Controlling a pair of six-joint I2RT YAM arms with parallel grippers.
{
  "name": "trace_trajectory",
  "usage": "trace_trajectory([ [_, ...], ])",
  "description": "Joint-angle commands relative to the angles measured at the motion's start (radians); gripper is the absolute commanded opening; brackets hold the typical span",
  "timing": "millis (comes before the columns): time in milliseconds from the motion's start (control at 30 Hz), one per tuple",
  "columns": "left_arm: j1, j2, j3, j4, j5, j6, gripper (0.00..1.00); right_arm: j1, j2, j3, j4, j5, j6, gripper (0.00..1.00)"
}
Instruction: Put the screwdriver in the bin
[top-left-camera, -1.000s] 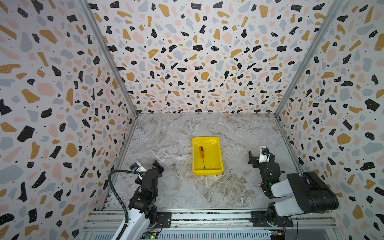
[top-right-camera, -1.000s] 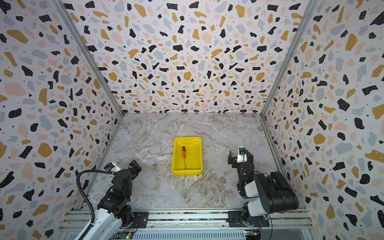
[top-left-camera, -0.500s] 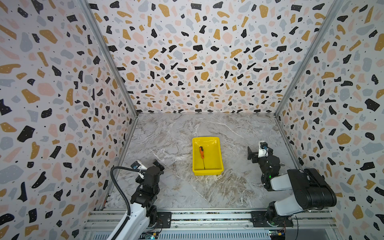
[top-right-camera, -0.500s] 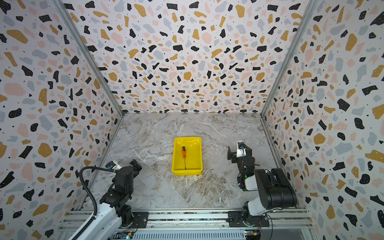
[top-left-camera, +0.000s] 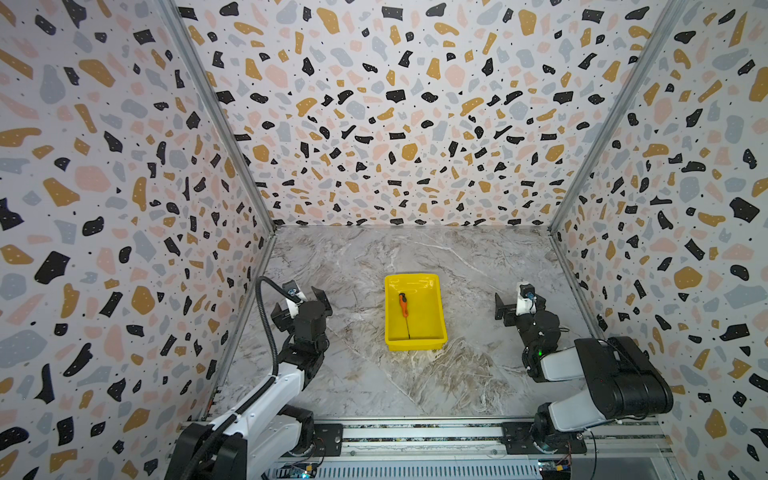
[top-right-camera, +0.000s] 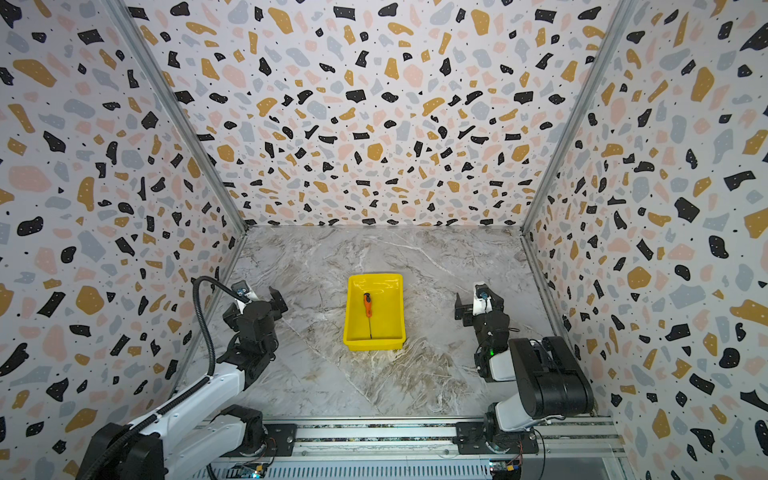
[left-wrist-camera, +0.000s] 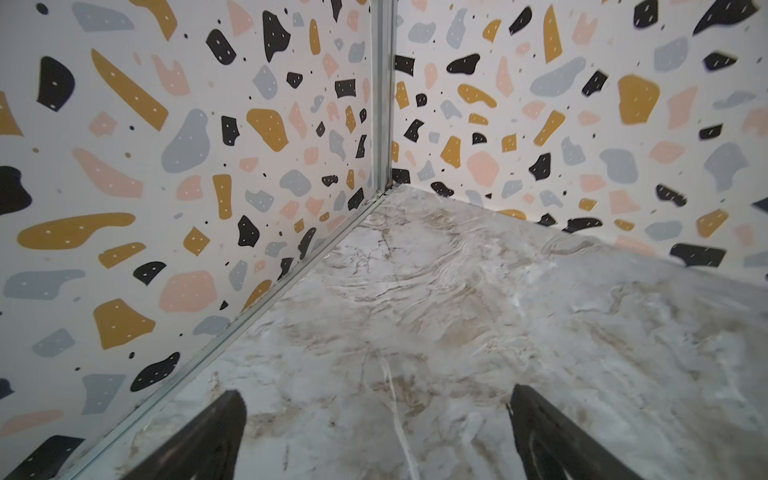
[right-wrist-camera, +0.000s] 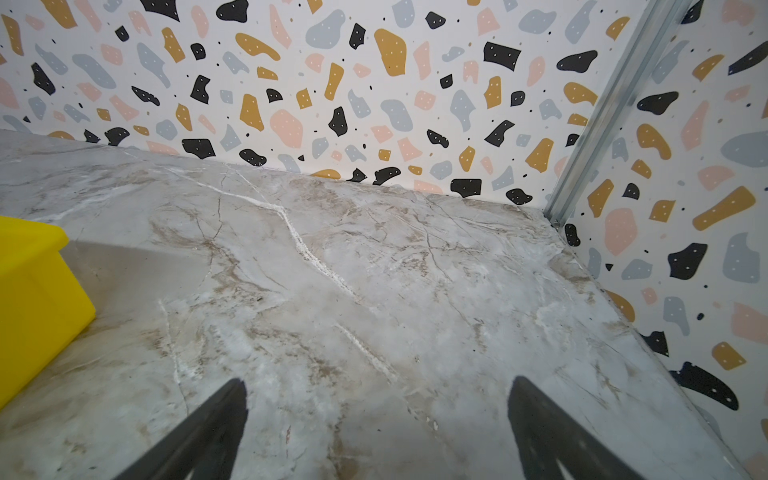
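Both pincers hang apart and empty, left pincer (left-wrist-camera: 376, 401) and right pincer (right-wrist-camera: 378, 388) either side of the bin (top-left-camera: 415, 344), screwdriver (top-left-camera: 403, 305) lying flat inside.

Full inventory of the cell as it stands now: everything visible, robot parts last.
bin: 1, yellow, middle of the table.
screwdriver: 1, orange handle and dark shaft, lying inside the bin, handle toward the back wall.
table: 1, grey-beige marble pattern, floor of the cell.
walls: 3, white terrazzo print, left, back and right.
rail: 1, silver, front edge, under both arm bases.
left arm: 1, white and black, front left.
right arm: 1, white and black, front right.
left gripper: 1, black, open, empty, left of the bin.
right gripper: 1, black, open, empty, right of the bin.
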Motion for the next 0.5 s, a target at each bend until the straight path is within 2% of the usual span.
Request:
trace_trajectory([
  [0, 0.0, 0.022, -0.059, 0.222, -0.025, 0.11, 1.0, 0.005, -0.013, 0.002, -0.006, -0.007, 0.002, 0.99],
  [100, 0.0, 0.044, -0.095, 0.26, -0.001, 0.097, 1.0, 0.005, -0.012, 0.003, -0.007, -0.007, 0.003, 0.99],
  [233, 0.001, 0.093, -0.163, 0.408, -0.013, 0.097, 1.0, 0.004, -0.011, 0.002, -0.007, -0.008, 0.003, 0.99],
  [467, 0.001, 0.196, -0.103, 0.422, -0.056, 0.135, 1.0, 0.004, -0.011, 0.003, -0.009, -0.009, 0.002, 0.99],
])
